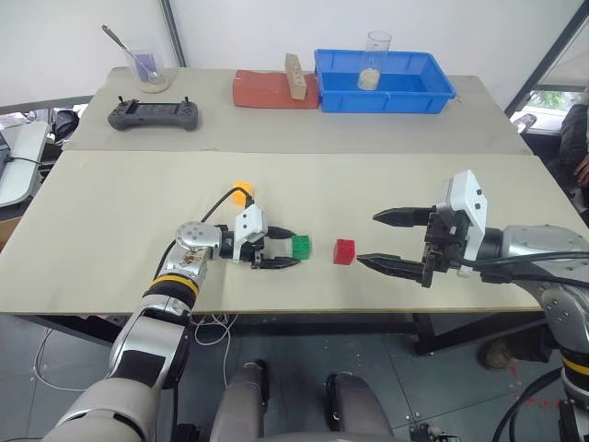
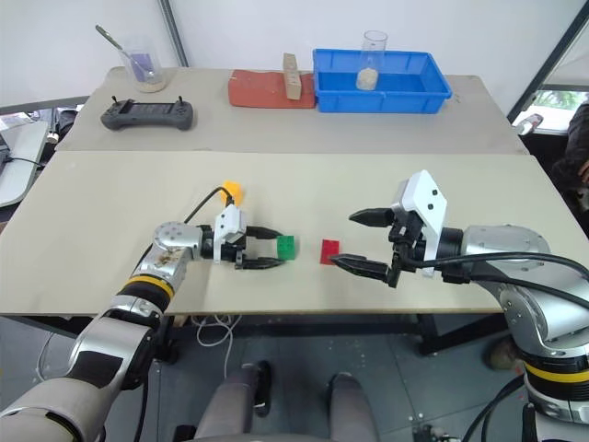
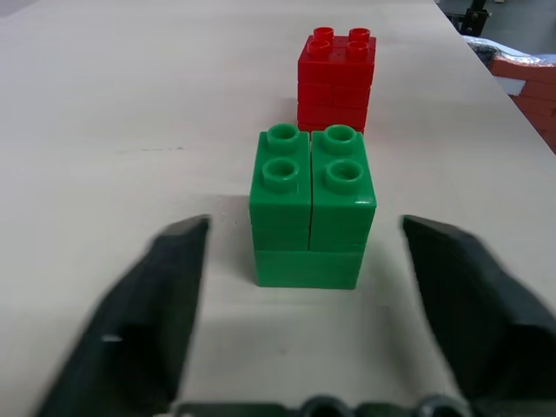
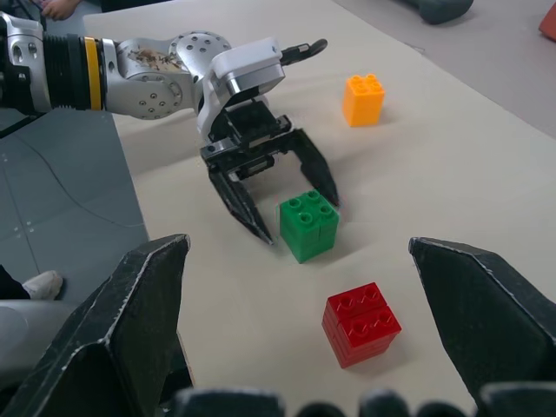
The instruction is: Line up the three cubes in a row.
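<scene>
- Orange-yellow cube (image 1: 241,191): stands alone on the surface (image 1: 110,230), farthest to the robot's left and toward the far side, behind the left arm's wrist. It sits well off the line through the other two cubes.
- Left tool (image 1: 279,249): lies low over the surface, pointing to the robot's right. Its fingers are spread open and nothing is gripped.
- Green cube (image 1: 300,246): rests studs up on the surface, just at the left tool's fingertips. In the left wrist view it stands free between the two fingers, with a clear gap on each side.
- Red cube (image 1: 344,251): rests on the surface just right of the green one, apart from it, with a strip of bare surface between. Seen along the left tool, it is almost straight beyond the green cube.
- Right tool (image 1: 393,239): hovers right of the red cube, pointing toward it, fingers wide open and empty.
- Judgement: green and red already form a left-to-right pair. The orange-yellow cube is the outlier. It lies behind the left tool, so the left arm is the nearer one to fetch it and set it left of green.
</scene>
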`<state>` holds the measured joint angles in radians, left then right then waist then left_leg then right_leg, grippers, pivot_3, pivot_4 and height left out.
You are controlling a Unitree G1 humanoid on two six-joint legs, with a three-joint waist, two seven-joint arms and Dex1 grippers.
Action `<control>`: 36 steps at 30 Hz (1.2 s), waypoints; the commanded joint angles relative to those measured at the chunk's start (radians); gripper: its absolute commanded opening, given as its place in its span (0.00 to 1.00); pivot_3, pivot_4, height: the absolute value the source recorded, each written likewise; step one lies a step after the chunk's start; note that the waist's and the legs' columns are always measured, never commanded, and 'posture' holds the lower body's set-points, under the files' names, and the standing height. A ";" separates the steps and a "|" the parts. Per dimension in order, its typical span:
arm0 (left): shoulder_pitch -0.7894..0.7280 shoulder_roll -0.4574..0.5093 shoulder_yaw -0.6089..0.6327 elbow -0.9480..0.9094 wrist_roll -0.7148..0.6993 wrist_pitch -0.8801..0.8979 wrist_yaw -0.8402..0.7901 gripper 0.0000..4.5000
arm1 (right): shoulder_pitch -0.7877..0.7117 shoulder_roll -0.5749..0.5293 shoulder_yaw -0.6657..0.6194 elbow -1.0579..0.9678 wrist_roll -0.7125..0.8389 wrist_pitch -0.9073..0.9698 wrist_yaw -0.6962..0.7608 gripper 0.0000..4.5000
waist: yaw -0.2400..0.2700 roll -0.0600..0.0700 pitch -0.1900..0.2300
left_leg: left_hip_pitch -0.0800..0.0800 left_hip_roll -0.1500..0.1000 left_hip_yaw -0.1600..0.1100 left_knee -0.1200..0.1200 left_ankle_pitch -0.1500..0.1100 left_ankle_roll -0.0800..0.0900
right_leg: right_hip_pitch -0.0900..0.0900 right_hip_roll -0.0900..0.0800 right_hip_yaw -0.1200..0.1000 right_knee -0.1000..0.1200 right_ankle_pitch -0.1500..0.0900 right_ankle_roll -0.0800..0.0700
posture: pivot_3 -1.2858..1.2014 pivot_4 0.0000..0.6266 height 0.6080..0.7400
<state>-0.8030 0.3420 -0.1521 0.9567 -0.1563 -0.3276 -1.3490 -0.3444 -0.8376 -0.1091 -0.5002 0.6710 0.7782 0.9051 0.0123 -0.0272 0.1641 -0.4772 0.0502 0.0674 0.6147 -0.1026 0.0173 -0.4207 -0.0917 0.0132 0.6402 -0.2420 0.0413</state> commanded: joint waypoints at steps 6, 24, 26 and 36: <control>0.155 0.062 0.107 -0.329 -0.084 0.159 0.089 1.00 | -0.028 0.008 0.008 -0.012 -0.002 -0.027 -0.013 1.00 | -0.009 0.000 0.000 | 0.000 0.001 0.000 0.000 0.000 0.000 | 0.000 0.000 0.001 0.000 0.000 0.000 | 0.52 0.24 1.00; 0.337 -0.101 0.309 -0.592 0.051 0.304 1.005 1.00 | -0.156 0.089 0.092 -0.013 0.006 0.017 -0.102 1.00 | 0.003 0.000 0.000 | 0.000 0.000 0.000 0.001 0.000 0.000 | 0.001 0.000 0.000 0.001 0.001 0.001 | 0.52 0.24 1.00; 0.286 -0.097 0.287 -0.495 0.065 0.267 0.987 1.00 | -0.154 0.088 0.093 -0.007 0.000 0.011 -0.099 1.00 | 0.006 0.000 0.000 | 0.000 0.000 0.000 0.001 0.000 0.000 | 0.001 0.000 0.000 0.001 0.001 0.001 | 0.52 0.24 1.00; 0.030 -0.101 0.282 -0.094 0.071 0.154 0.997 1.00 | -0.126 0.077 0.071 -0.023 -0.001 0.014 -0.100 1.00 | 0.001 0.000 0.000 | 0.000 0.000 0.000 0.001 0.000 0.000 | 0.001 0.000 0.000 0.001 0.001 0.001 | 0.52 0.24 1.00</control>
<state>-0.7455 0.2393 0.1307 0.8386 -0.0959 -0.1356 -0.3648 -0.4641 -0.7493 -0.0067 -0.4950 0.6643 0.8063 0.8058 0.0134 -0.0277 0.1644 -0.4773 0.0499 0.0673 0.6156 -0.1029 0.0170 -0.4202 -0.0917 0.0132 0.6408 -0.2414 0.0422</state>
